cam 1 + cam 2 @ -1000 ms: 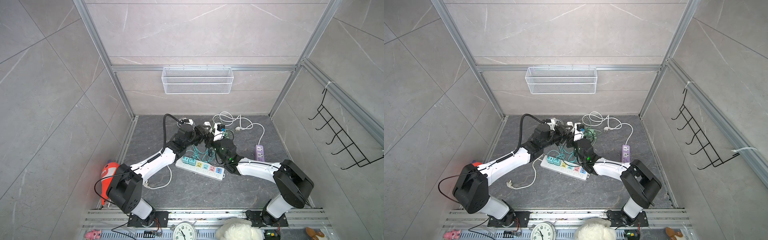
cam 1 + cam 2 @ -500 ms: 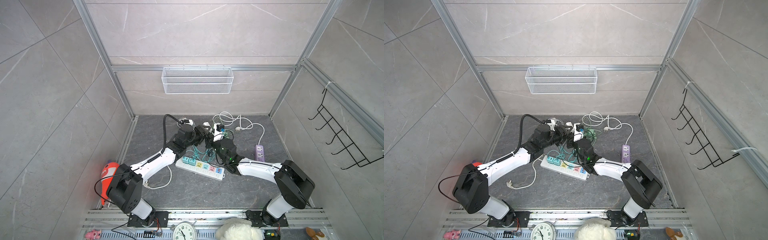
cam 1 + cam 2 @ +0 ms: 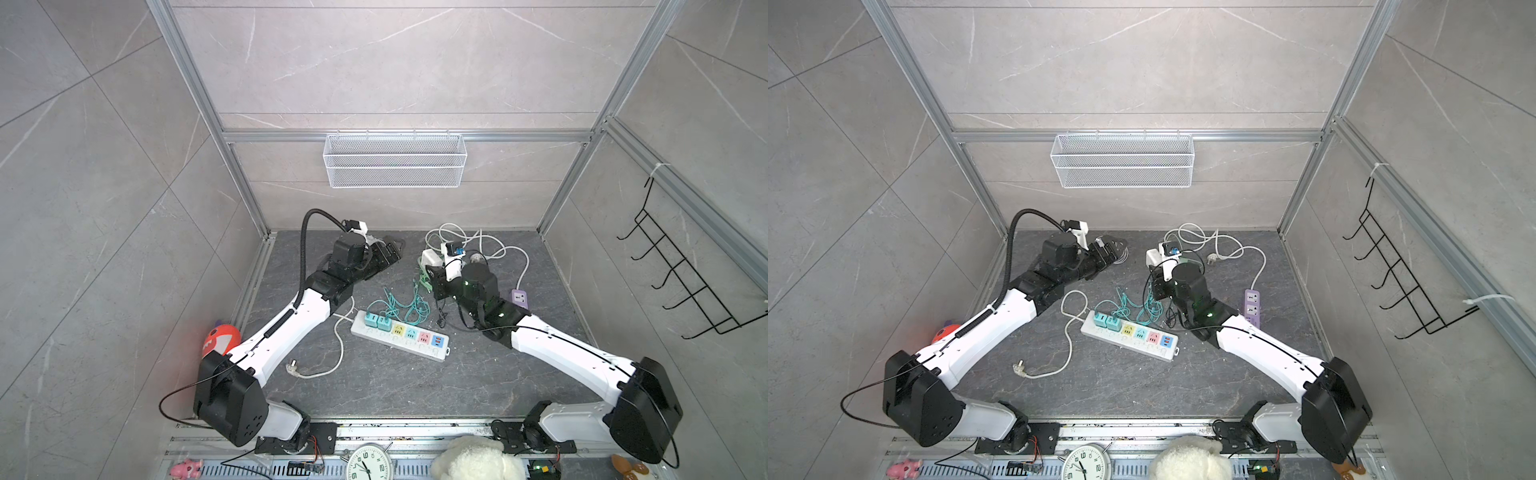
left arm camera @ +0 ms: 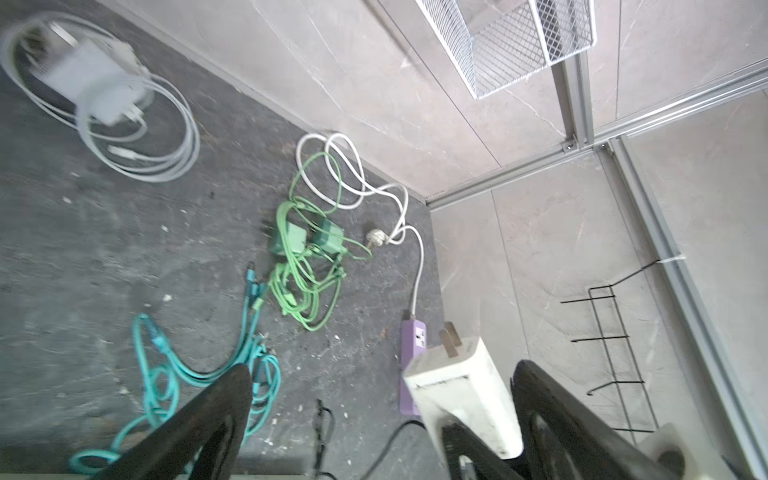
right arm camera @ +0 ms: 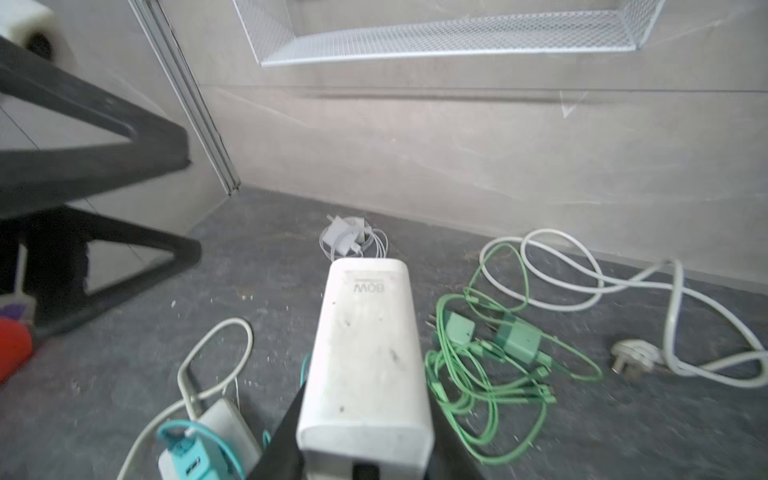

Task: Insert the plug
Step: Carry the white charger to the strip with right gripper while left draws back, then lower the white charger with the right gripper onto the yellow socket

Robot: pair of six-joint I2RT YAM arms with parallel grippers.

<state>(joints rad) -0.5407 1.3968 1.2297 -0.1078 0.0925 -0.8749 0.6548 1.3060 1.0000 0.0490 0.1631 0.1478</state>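
Sockets (image 3: 410, 333) stand free on the power strip (image 3: 397, 343) in a top view, well apart from the white charger (image 3: 430, 257) in the right gripper (image 3: 433, 270). Left wrist: our left gripper (image 4: 382, 374) gapes wide and empty beside the charger's prongs (image 4: 451, 338). Right wrist: jaws pinch its flanks, we judge to keep those prongs clear.

The right gripper (image 5: 370, 407) is black, and the charger (image 5: 365, 353) in it is white with faint grey lettering and small dark specks. Near that gripper lie light green cables (image 5: 490, 374) with two mint-green adapters (image 5: 519, 343). Between the two grippers runs a teal cable (image 4: 166, 374). Beside it is a white power strip (image 3: 399, 338) with teal, yellow, pink and blue sockets. The left gripper (image 3: 390, 249) is black too. The floor (image 3: 374, 386) under both is dark grey, mottled with pale veins.
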